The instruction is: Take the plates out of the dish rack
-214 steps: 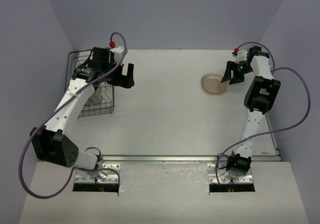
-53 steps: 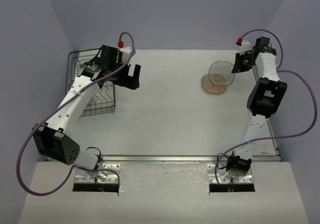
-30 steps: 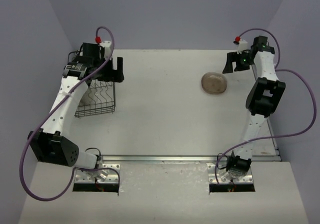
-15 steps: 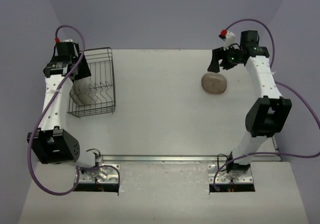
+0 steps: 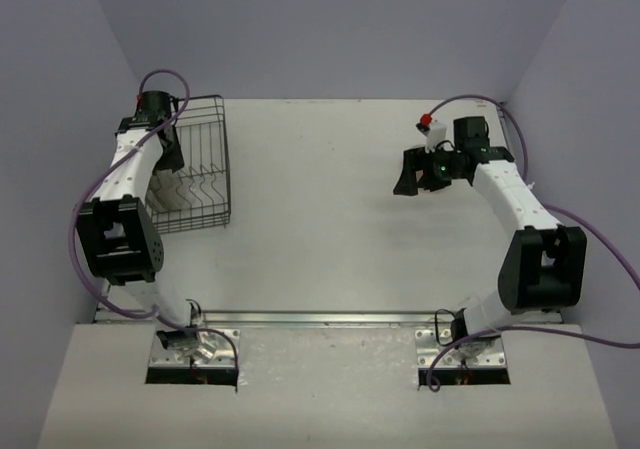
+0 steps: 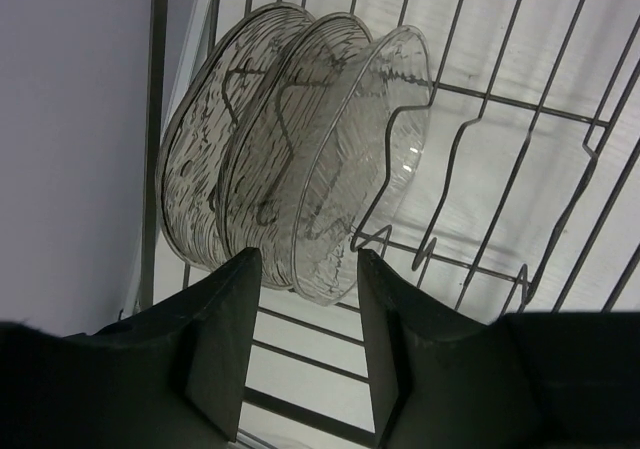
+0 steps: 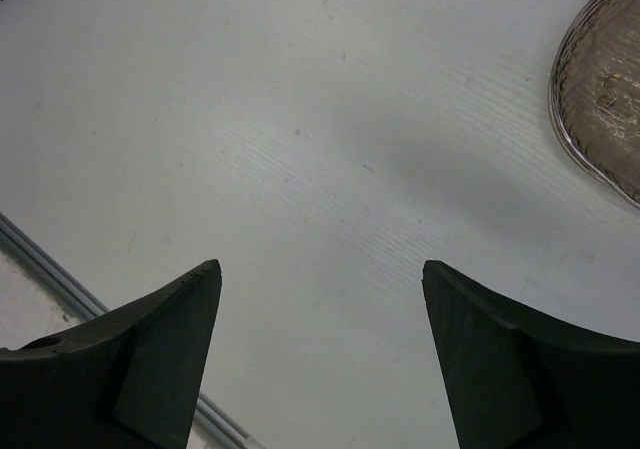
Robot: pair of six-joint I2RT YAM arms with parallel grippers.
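Observation:
Three plates stand on edge in the black wire dish rack (image 6: 520, 159): a grey-looking one (image 6: 195, 169) at the left, a middle one (image 6: 275, 159) and a see-through one (image 6: 375, 139). My left gripper (image 6: 308, 259) hangs over them with its jaws partly apart. The see-through plate's lower rim lies just beyond the fingertips, ungripped. From above, the left gripper (image 5: 168, 147) is inside the dish rack (image 5: 205, 159). My right gripper (image 5: 404, 172) is open over bare table. A plate's rim (image 7: 600, 109) shows at the right of the right wrist view, beyond the open right gripper (image 7: 320, 267).
The rack sits at the table's far left, next to the purple side wall (image 6: 70, 139). A metal strip (image 7: 60, 269) at the table edge crosses the lower left of the right wrist view. The right arm's wrist covers the spot where plates lay on the table.
The left arm has swung back over the rack's left side and its jaws have narrowed. The right arm has moved left and nearer, over the plates on the table, staying open.

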